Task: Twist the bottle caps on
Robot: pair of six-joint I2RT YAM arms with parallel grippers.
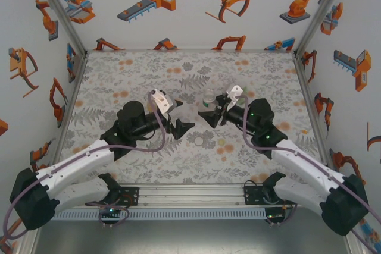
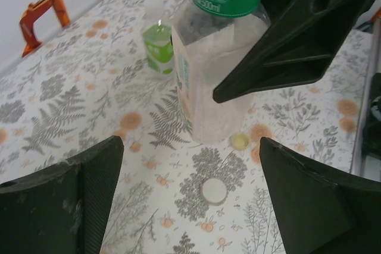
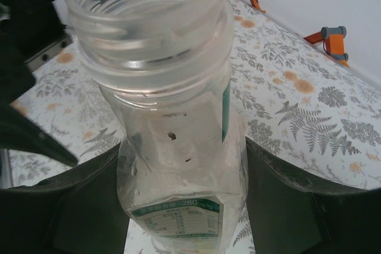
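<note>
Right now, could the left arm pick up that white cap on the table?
Probably yes: the left gripper is open, and the white cap lies flat well below its jaws, with nothing over it. The clear bottle is held up beyond.

Likely a robot lab: aluminium-framed booth, robot-print walls

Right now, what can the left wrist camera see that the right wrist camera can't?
Left wrist camera's extras: a little green bottle standing on the table, plus two loose caps, a white cap and a yellowish cap, lying near the clear bottle. Right wrist camera's extra: that bottle's open mouth, its threads bare, with no cap on. Both share: the clear bottle gripped by the right end effector, and the flowery table.
</note>
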